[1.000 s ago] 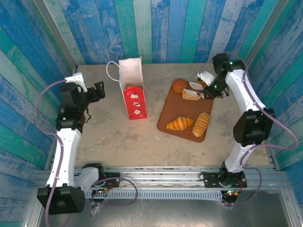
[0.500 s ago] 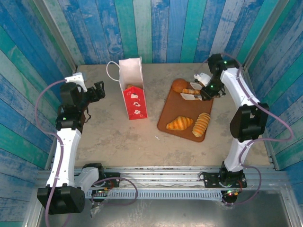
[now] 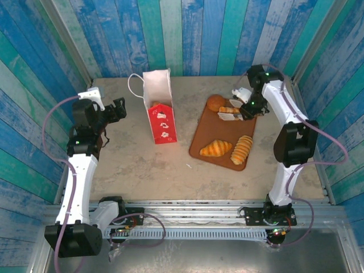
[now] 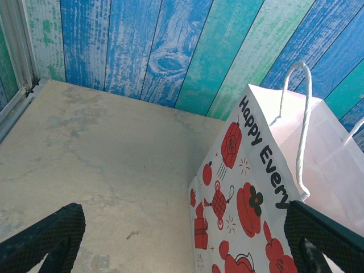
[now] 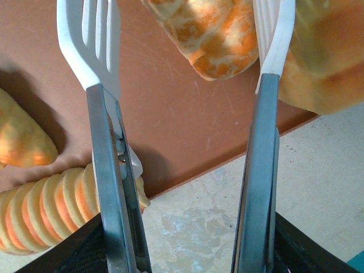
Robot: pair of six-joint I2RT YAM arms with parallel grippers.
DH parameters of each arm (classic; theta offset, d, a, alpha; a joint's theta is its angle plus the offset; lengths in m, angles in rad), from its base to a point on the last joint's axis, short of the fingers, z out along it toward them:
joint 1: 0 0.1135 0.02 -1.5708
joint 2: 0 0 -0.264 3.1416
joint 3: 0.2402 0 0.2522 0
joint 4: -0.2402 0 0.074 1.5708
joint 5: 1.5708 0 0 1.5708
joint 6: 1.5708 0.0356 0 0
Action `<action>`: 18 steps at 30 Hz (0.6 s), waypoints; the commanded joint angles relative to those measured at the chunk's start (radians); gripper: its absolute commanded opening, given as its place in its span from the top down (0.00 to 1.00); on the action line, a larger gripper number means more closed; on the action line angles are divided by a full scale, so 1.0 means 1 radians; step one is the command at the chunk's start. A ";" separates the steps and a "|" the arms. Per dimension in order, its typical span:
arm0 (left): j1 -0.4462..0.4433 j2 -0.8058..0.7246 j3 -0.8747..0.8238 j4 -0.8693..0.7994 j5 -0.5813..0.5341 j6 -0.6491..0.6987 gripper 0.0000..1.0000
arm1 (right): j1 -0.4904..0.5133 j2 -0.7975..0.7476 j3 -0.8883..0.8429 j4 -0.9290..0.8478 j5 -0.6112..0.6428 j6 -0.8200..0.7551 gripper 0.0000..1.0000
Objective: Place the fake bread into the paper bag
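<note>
I count four pieces of fake bread (image 3: 215, 148) on one brown tray (image 3: 211, 132), and one paper bag (image 3: 161, 116) standing on the table (image 3: 131, 159); my right pincer (image 3: 230, 110) hangs with fingers apart astride an oblong roll (image 5: 210, 40); my left pincer (image 4: 182, 210), also apart, faces the bag, which reads "Happy Every".

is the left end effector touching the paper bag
Apart. The top external view shows bare table between the left end effector and the paper bag.
</note>
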 commanded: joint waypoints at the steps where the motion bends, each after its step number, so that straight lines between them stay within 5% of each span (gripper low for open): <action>1: 0.004 0.011 0.027 0.012 -0.006 0.005 0.06 | 0.011 0.014 0.036 -0.003 0.050 -0.116 0.39; 18: 0.004 0.019 0.026 0.018 -0.004 -0.002 0.06 | 0.048 0.046 -0.018 0.003 0.071 -0.141 0.41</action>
